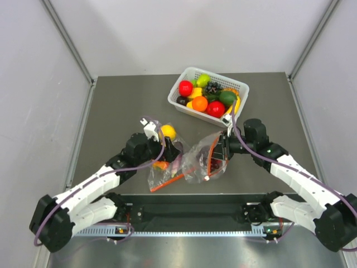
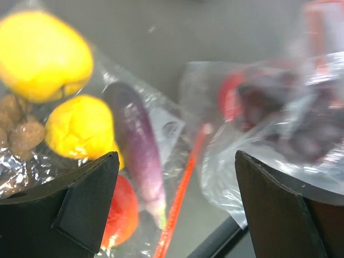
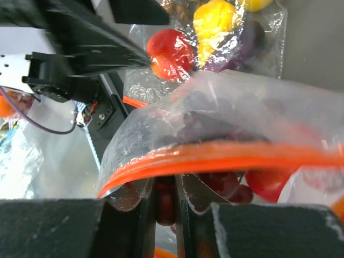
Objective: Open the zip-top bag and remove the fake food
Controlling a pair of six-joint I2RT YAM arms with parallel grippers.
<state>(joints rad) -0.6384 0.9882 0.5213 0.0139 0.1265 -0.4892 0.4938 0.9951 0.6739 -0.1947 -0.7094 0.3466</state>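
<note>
"At six o'clock from the basket (image 1: 188, 72), the right gripper (image 1: 224, 146) pinched fake food in the zip-top bag (image 1: 205, 162); why?"

"Likely to take it out; left wrist: left gripper (image 2: 177, 161) spread wide, bag at two o'clock; right wrist: zip strip (image 3: 231, 156) over the fingers, dark red fake food (image 3: 212, 121) clamped."

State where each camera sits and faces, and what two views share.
Top: above and behind, looking down on the table; left arm, right arm show.
Left wrist: from the left arm, past the open left pincer, at two bags.
Right wrist: from the right arm, along the right pincer, shut on fake food in the zip-top bag.
Shared: both wrist views show the zip-top bag and eggplant bag.
</note>
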